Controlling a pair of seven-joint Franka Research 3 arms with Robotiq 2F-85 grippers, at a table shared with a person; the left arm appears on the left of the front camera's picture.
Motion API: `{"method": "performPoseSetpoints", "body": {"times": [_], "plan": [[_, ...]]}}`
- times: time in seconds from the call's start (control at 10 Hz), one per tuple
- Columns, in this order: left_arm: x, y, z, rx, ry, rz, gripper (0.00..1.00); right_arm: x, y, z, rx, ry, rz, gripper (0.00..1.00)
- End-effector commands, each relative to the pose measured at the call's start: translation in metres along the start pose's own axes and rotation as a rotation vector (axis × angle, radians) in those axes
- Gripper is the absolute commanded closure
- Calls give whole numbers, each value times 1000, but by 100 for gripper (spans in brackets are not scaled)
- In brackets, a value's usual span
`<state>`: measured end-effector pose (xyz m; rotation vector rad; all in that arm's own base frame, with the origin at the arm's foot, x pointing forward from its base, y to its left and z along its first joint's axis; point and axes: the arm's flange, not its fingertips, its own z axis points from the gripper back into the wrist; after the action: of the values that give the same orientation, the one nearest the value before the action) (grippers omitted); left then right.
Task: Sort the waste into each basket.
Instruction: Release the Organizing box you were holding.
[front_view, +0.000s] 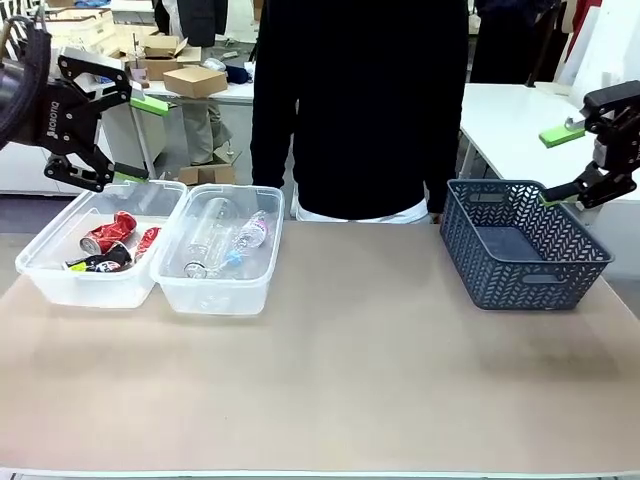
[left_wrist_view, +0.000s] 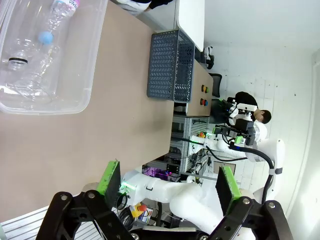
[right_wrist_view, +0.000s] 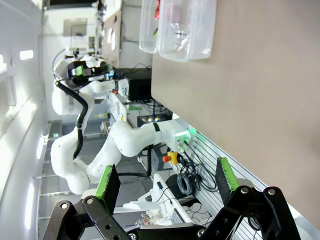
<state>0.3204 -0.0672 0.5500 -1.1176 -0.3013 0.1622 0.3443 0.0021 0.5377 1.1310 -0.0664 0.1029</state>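
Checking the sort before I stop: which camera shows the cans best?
The front view: the red cans and black can lie in the left tub. The right wrist view catches a red sliver; the left wrist view shows bottles instead.

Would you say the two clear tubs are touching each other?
Touching. In the front view the cans' tub and the bottles' tub sit side by side, their rims meeting with no table showing between them.
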Motion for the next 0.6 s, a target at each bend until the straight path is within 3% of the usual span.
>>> {"method": "performPoseSetpoints", "body": {"times": [0.0, 0.5], "plan": [[0, -1, -2, -22, 1, -5, 0, 1, 3, 0, 8, -2, -16, 0], [0, -1, -2, -22, 1, -5, 0, 1, 3, 0, 8, -2, -16, 0]]}}
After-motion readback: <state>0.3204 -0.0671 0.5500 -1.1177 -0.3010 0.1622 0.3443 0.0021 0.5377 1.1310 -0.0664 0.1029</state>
